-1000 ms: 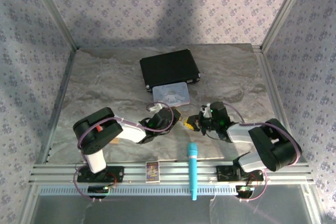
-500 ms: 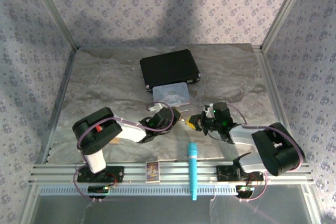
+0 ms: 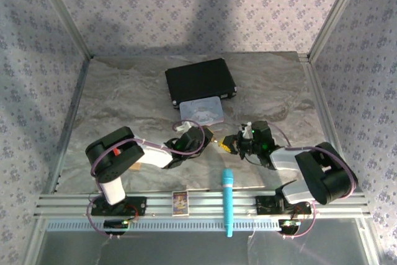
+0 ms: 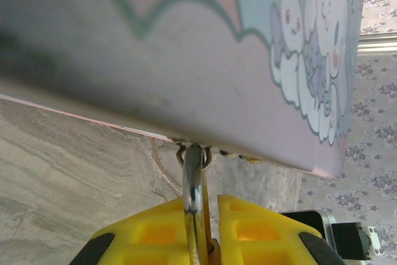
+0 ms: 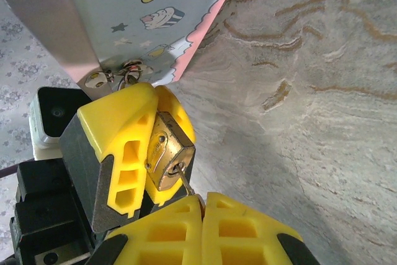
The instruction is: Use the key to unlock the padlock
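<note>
Two grips: left gripper (image 4: 202, 223) pinching padlock (image 5: 166, 151); right gripper (image 5: 202, 216) pinching key (image 5: 185, 182), blade in padlock.

Your top camera sits high behind the arms, looking down on the whole grey marbled bench (image 3: 124, 97), your two wrist cameras close in, facing each other across the small brass padlock (image 5: 166, 153) and pastel cartoon-printed tin (image 4: 186, 60)

Desk (image 3: 124, 97): grey marbled sheet. Black case (image 3: 200, 80) at far centre, pastel tin (image 3: 202, 111) touching its near edge. Turquoise stick (image 3: 227, 200) lies across the near rail (small tan block (image 3: 180, 202) to its left).
</note>
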`<action>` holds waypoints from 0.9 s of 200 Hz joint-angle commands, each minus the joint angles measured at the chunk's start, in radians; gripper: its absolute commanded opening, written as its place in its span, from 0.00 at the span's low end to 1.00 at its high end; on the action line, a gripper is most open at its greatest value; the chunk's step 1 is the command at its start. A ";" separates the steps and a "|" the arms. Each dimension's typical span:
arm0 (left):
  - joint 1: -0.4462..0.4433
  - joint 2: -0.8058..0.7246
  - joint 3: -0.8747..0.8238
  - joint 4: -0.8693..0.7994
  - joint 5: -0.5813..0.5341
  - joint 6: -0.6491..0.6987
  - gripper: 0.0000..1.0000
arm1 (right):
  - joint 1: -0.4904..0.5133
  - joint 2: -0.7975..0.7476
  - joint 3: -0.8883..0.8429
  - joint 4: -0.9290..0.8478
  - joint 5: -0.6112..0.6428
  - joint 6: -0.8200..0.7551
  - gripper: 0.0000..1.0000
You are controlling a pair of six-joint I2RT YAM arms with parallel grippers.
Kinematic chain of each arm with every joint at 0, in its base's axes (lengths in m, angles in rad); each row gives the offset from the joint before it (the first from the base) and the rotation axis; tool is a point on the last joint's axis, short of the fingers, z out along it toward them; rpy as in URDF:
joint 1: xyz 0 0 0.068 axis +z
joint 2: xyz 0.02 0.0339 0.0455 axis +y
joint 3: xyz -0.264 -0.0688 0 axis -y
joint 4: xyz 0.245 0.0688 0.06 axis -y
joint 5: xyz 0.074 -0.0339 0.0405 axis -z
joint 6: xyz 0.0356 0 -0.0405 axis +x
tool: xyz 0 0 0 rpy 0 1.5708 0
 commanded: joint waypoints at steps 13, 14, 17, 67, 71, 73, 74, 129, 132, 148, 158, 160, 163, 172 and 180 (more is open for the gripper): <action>-0.003 -0.025 0.040 0.067 0.032 -0.037 0.07 | 0.018 0.021 0.041 0.071 0.007 0.020 0.00; -0.003 -0.025 0.040 0.067 0.033 -0.037 0.07 | 0.019 0.021 0.042 0.072 0.007 0.019 0.00; -0.003 -0.024 0.041 0.068 0.033 -0.039 0.07 | 0.021 0.022 0.043 0.073 0.007 0.021 0.00; -0.004 -0.019 0.044 0.062 0.041 -0.043 0.08 | 0.034 0.048 0.038 0.175 0.011 0.042 0.00; -0.004 -0.017 0.044 0.062 0.042 -0.043 0.08 | 0.036 0.048 0.041 0.181 0.012 0.040 0.00; -0.004 -0.017 0.044 0.062 0.044 -0.045 0.08 | 0.038 0.048 0.042 0.184 0.012 0.041 0.00; -0.004 -0.017 0.044 0.062 0.044 -0.045 0.08 | 0.038 0.048 0.042 0.186 0.012 0.040 0.00; -0.003 -0.010 0.046 0.024 0.048 -0.048 0.23 | 0.040 0.047 0.066 0.151 0.008 0.013 0.00; -0.003 -0.009 0.047 0.021 0.052 -0.048 0.23 | 0.041 0.050 0.066 0.152 0.007 0.011 0.00; -0.003 -0.001 0.052 0.015 0.065 -0.051 0.25 | 0.045 0.057 0.064 0.154 0.000 0.007 0.00; -0.002 0.005 0.052 0.022 0.069 -0.051 0.24 | 0.045 0.058 0.064 0.147 0.000 0.000 0.00; -0.002 0.005 0.052 0.021 0.070 -0.051 0.23 | 0.045 0.059 0.064 0.144 0.000 0.000 0.00; -0.002 0.006 0.052 0.021 0.070 -0.054 0.22 | 0.044 0.061 0.064 0.141 0.000 -0.002 0.00; -0.001 0.009 0.051 0.022 0.071 -0.053 0.20 | 0.042 0.068 0.065 0.141 -0.004 -0.003 0.00; -0.001 0.007 0.052 0.017 0.072 -0.051 0.17 | 0.041 0.077 0.063 0.150 -0.009 0.002 0.00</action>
